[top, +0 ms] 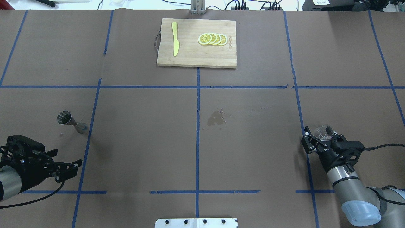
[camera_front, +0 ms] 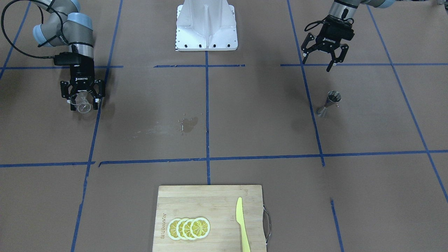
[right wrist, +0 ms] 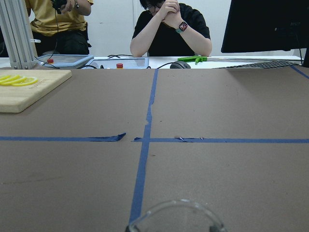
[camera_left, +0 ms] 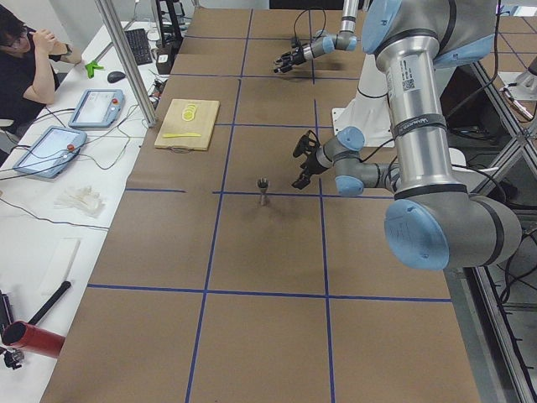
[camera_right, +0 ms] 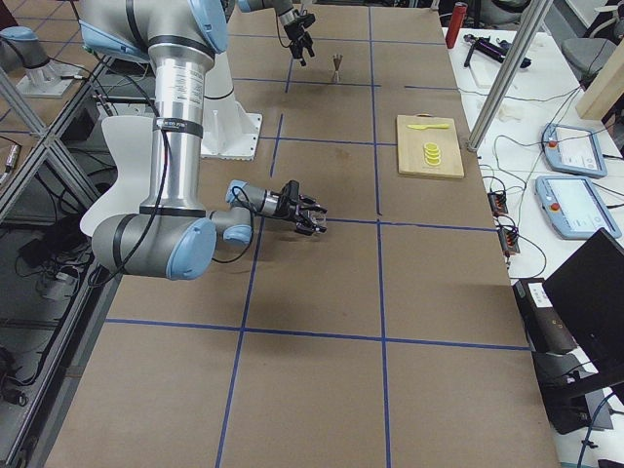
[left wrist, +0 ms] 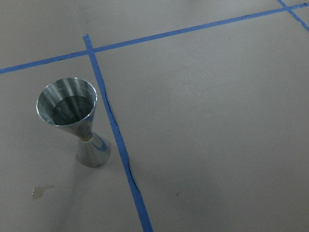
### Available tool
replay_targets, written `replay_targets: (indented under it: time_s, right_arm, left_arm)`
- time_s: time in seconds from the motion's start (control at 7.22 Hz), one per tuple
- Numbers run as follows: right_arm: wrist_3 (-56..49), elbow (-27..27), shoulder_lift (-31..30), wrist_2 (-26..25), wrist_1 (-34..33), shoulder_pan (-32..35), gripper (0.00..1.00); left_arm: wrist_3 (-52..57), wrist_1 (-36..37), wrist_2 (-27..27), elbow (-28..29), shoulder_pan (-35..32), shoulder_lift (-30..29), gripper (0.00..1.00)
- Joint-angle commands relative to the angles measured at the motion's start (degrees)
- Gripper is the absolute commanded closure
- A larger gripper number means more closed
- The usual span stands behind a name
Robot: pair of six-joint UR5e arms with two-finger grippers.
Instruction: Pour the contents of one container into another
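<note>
1. Closest to us, at the bottom of the front-facing view, is the cutting board (camera_front: 182, 199) with the lemon slices (camera_front: 189, 228) and the yellow knife (camera_front: 242, 224). It's all well away from the action, so we're not worried about it.
2. Mid-frame there's a wet patch (camera_front: 189, 124) on the counter (camera_front: 245, 140), just left of the centre tape line (camera_front: 207, 105).
3. Over at the right, the jigger (camera_front: 330, 101) stands upright with nothing gripping it. The left wrist view shows a dark disc inside the top cone. That might be liquid, but we can't say for sure.
4. At the left of the frame, the glass cup (camera_front: 83, 106) stands between the opening fingers of the right gripper (camera_front: 84, 104). It's well apart from the jigger, with the whole middle of the counter between them. We can't tell whether there's anything in it.
5. In the upper right, the left gripper (camera_front: 322, 59) hovers just behind the jigger with its fingers spread, holding nothing.
6. Our worries from here:
   - That's a long carry, so any jerk could slosh liquid out.
   - The jigger's mouth is small and its waist is narrow, and nothing is steadying it. A bump from the cup's lip would tip it.
   - A fast tilt would overshoot the rim and wet the paper.
   - Glass can also slip in the fingers once it's tilted.
</note>
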Motion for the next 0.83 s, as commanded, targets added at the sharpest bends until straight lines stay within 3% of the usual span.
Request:
replay_targets:
  time_s: [0.0,0.69]
  right_arm:
    - [-1.40,1.20,0.00,0.30,0.01,0.02,0.00]
    - [-5.28,2.17,-0.88,1.88,-0.08,0.28,0.00]
  left_arm:
    - [-0.09,0.00,-0.03,0.03,0.00,0.00,0.00]
    - [-0.26,0.00,-0.03,-0.14,0.00,-0.70,0.00]
